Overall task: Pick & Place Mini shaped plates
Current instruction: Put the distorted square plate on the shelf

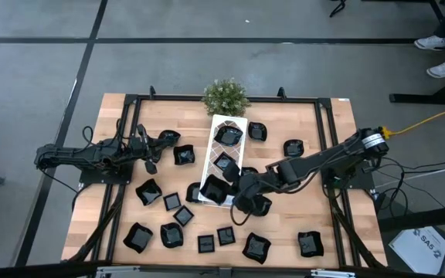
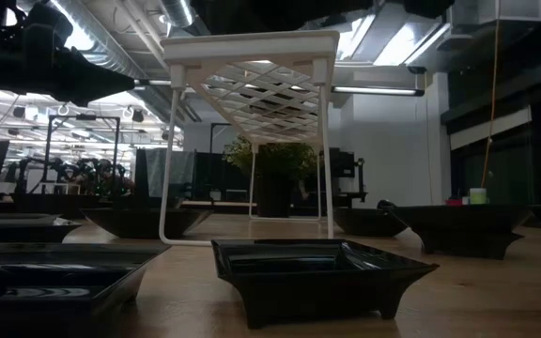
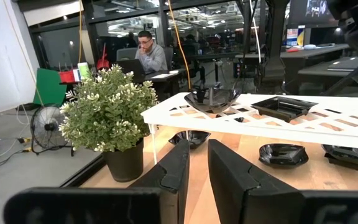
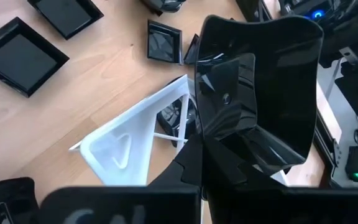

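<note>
- Your right pincer [image 4: 229, 134] is clamped on one glossy black square plate [image 4: 260, 81], held tilted just over the near end of the white lattice tray [image 1: 224, 158].
- That raised tray, a diamond-pattern rack on thin legs, carries two plates; roughly seventeen more lie around it on the pale wood counter [image 1: 323, 193].
- Your left pincer [image 3: 197, 171] waits left of the tray, fingers slightly apart, empty.
- The leafy potted plant [image 1: 225, 96] sits at the tray's far end.
</note>
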